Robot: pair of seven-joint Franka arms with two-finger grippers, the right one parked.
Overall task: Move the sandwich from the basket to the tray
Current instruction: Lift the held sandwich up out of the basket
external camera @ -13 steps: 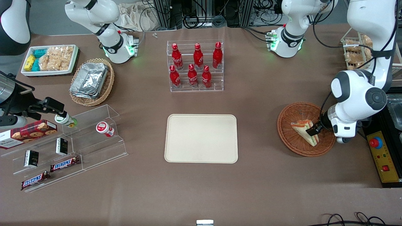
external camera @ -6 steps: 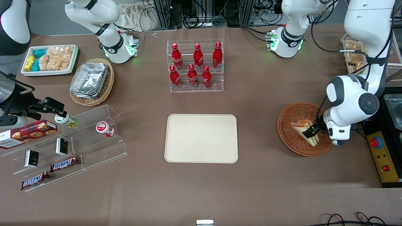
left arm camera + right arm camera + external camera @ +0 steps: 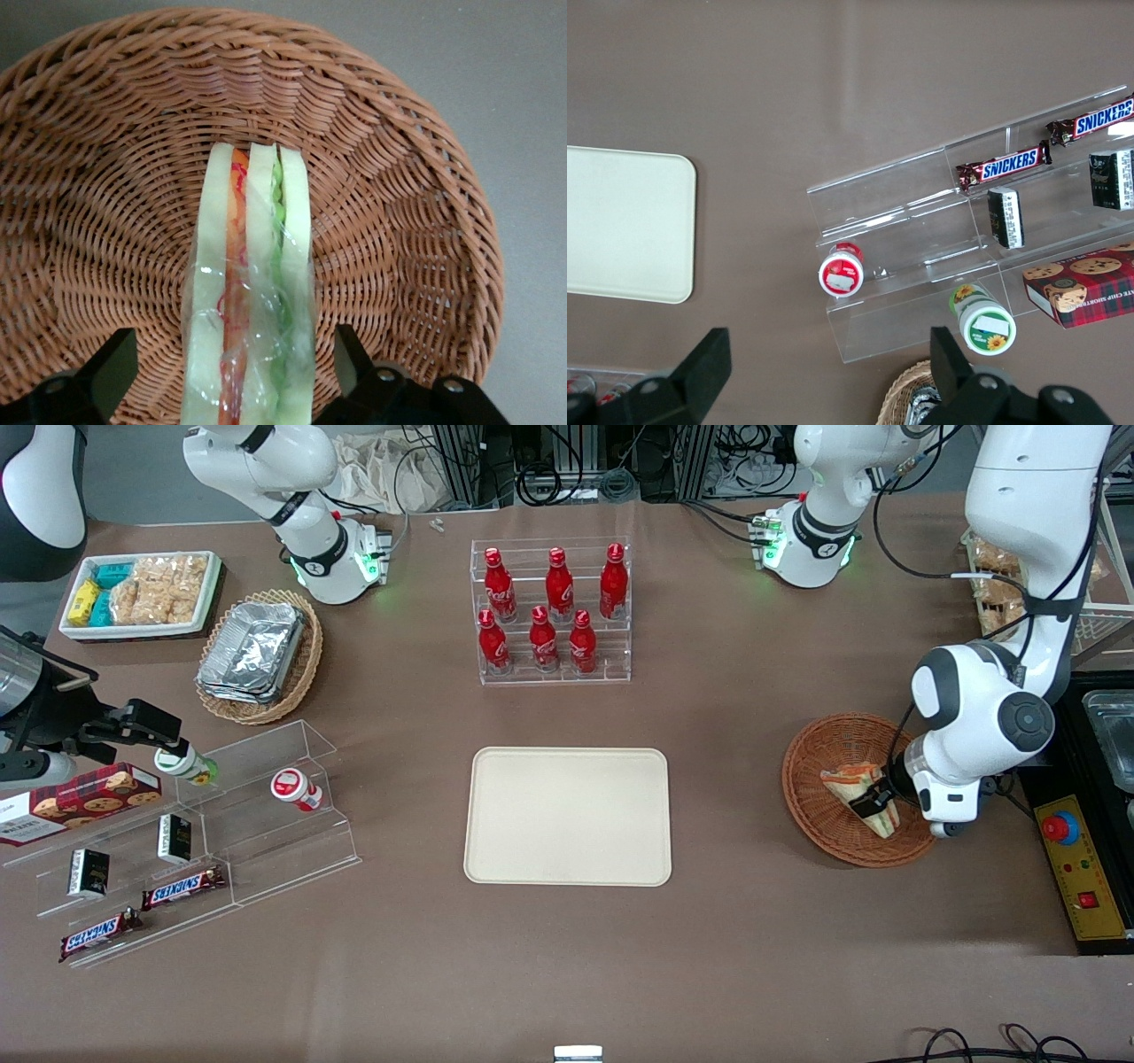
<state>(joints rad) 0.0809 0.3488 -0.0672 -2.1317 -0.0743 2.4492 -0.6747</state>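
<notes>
sandwich (image 3: 858,797) is lying in the round reddish-brown basket (image 3: 819,819), toward the working arm's end of the bench (image 3: 753,921), with its wedge pointing toward the front camera and its bread edge facing up. in the left wrist view the sandwich (image 3: 251,292) is showing pale bread slices with an orange-red layer and a green layer under clear film, resting on the woven floor of the basket (image 3: 115,204). the gripper (image 3: 873,804) is hanging low inside the basket, right over the sandwich, and its jaws are standing open, one finger (image 3: 102,372) on each side of the wedge with a gap of wicker showing between each finger and the bread, so nothing is being squeezed. the sandwich is not lifted; it is sitting on the basket's weave. the cream tray (image 3: 567,816) is lying flat near the middle of the bench, well apart from the basket, with nothing on it. a clear rack of red bottles (image 3: 551,611) is standing farther from the front camera than the tray. toward the parked arm's end, a lighter basket with foil containers (image 3: 259,654) is sitting near a white tray of snacks (image 3: 140,593), and a clear stepped shelf (image 3: 204,833) is carrying chocolate bars and small cups.
</notes>
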